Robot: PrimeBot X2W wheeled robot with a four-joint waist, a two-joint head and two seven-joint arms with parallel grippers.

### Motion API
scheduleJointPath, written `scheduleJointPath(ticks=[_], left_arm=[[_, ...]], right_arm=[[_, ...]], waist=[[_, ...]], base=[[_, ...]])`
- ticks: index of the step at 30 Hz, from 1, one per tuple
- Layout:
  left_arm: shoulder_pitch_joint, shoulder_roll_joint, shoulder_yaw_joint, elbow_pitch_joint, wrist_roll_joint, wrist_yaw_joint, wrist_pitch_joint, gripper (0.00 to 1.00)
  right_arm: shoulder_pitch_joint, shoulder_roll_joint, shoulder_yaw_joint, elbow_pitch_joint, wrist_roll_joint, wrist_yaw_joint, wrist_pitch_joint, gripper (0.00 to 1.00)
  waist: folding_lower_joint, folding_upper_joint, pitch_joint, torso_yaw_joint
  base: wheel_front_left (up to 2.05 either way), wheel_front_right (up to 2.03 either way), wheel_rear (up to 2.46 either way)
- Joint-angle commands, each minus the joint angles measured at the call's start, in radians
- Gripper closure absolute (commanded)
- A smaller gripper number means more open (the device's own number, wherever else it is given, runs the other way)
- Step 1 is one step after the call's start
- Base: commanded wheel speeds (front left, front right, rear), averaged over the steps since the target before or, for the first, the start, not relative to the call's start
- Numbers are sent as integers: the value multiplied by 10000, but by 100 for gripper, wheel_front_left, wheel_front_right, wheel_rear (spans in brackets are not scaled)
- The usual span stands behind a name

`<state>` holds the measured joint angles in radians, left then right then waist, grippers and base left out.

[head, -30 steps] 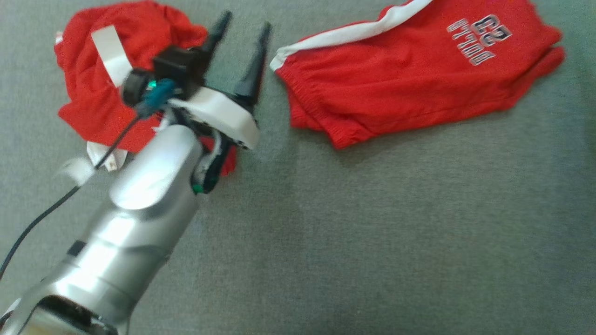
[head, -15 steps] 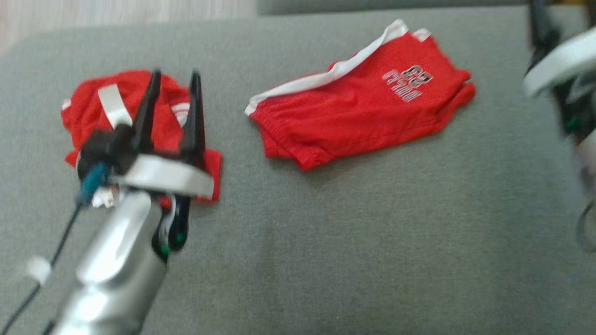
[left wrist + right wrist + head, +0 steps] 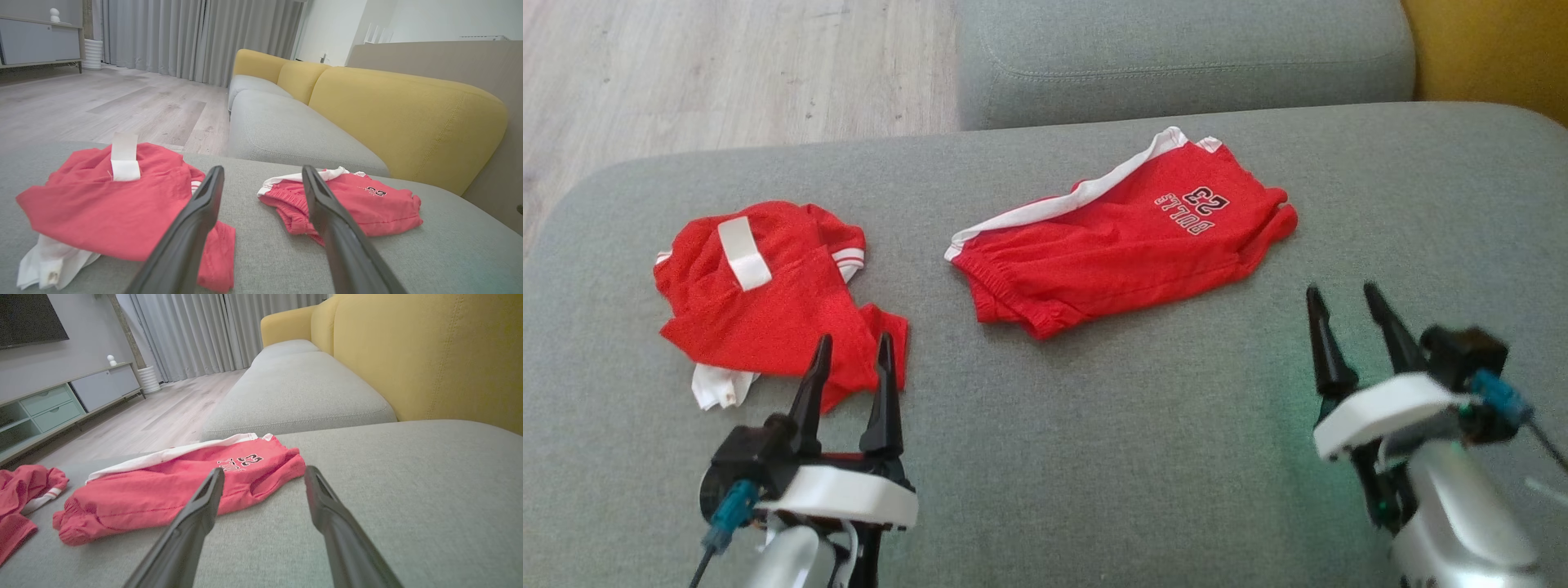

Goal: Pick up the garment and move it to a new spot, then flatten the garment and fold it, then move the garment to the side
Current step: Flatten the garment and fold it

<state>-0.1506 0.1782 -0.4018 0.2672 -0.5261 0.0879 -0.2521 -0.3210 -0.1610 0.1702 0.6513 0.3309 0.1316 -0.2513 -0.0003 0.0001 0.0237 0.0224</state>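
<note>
The left pincer (image 3: 854, 339) hangs empty with its two dark fingers spread wide. Its tips are just short of the near hem of the crumpled red garment (image 3: 760, 302), which lies bunched at the left end of the grey sofa cushion (image 3: 1094, 457) with a white strip across its top and white cloth poking out underneath. The red shorts look like the piece to lift first.

To take them cleanly, the right pincer should close on one outer edge or corner, not on the middle, so the cloth hangs open when raised. It should then be lifted clear of the cushion before it is carried, as the soft knit will probably drag and fold on itself. The bare stretch nearer the robot looks like the best landing place.

Further right, well apart from the crumpled garment, the red shorts (image 3: 1119, 245) lie fairly flat and should be taken by the right pincer. At the far right, the right pincer (image 3: 1342, 290) is also wide and empty, above bare cushion near the shorts and free to take a corner.
</note>
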Motion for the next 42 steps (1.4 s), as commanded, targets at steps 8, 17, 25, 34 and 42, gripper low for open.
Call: scheduleJointPath(ticks=[8, 17, 25, 34, 42], left_arm=[[-312, -344, 914, -304, 712, -526, -96, 0], [-725, -716, 775, -156, 1187, -980, -97, 0], [-1555, -1030, 583, 71, 1413, -1373, -97, 0], [-2079, -1248, 282, 197, 1380, -1630, -97, 0], [-2116, -1276, 228, 132, 1220, -1581, -97, 0]], right_arm=[[212, 630, -522, -1556, -995, -9, 527, 0], [-422, 919, -1876, -2047, -1058, -9, 1348, 0], [-2936, 1070, -4223, -565, -739, -9, 2707, 0], [-4926, 602, -7148, 2119, -3497, -9, 3503, 0], [-5498, 851, -8621, 3168, -5725, -9, 3853, 0]], waist=[[3, -1, 163, 143], [3, -1, 1127, 602], [3, -1, 2456, 1504], [3, -1, 3084, 2453], [3, -1, 3115, 2593]], base=[[0, 0, 0], [0, 0, 0], [0, 0, 0], [0, 0, 0], [0, 0, 0]])
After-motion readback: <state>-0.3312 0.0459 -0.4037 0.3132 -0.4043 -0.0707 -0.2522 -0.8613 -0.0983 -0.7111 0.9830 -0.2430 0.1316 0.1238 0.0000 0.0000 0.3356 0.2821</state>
